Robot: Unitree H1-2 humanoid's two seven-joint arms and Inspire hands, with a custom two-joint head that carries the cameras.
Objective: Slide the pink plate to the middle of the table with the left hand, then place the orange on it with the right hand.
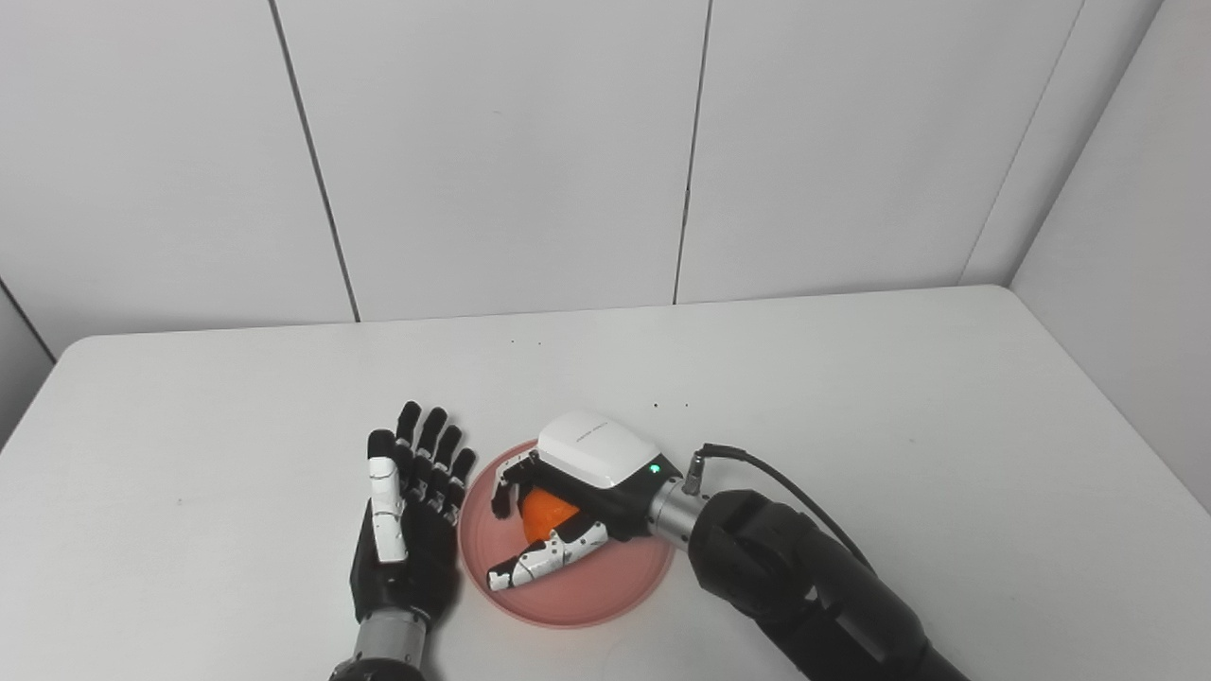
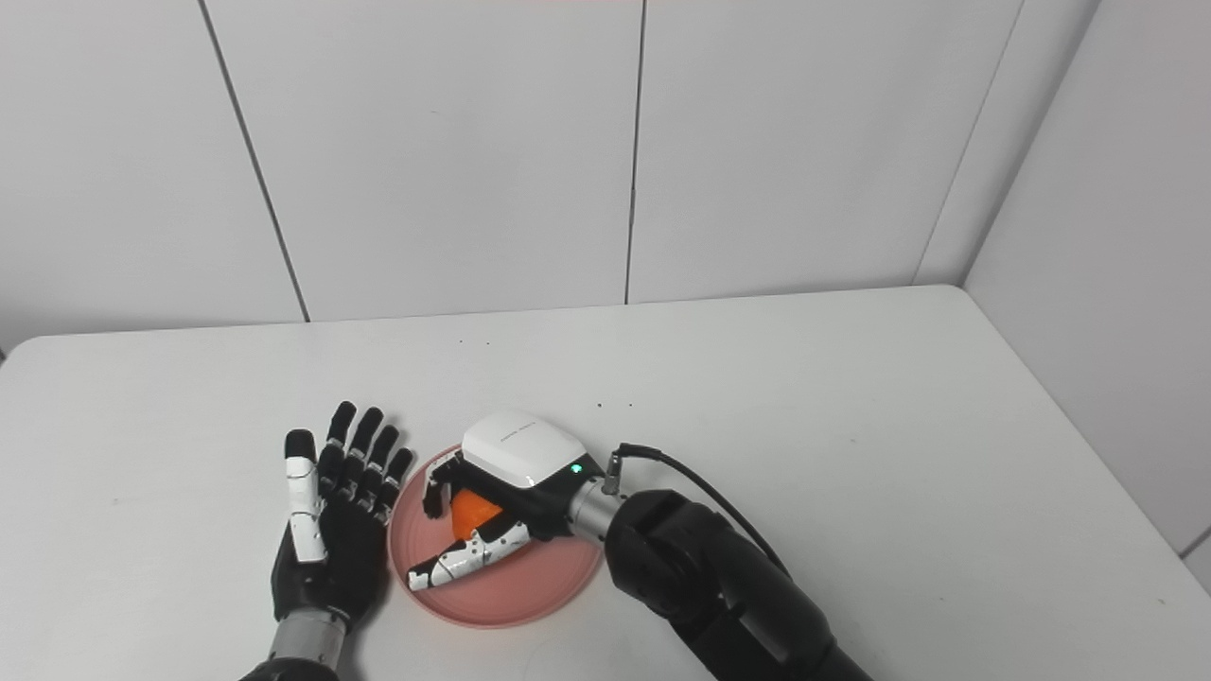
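Note:
The pink plate (image 1: 587,591) lies on the white table near its front edge, a bit left of centre. Over the plate, my right hand (image 1: 568,492) is curled around the orange (image 1: 547,513), fingers on its far side and thumb on the near side. Whether the orange rests on the plate cannot be seen. Just left of the plate's rim, my left hand (image 1: 409,515) lies open, palm up, fingers stretched away from me and holding nothing.
The white table (image 1: 851,397) stretches far to the right and behind the plate. Panelled white walls close in the back and right side. A few small dark specks (image 1: 670,407) dot the tabletop behind the plate.

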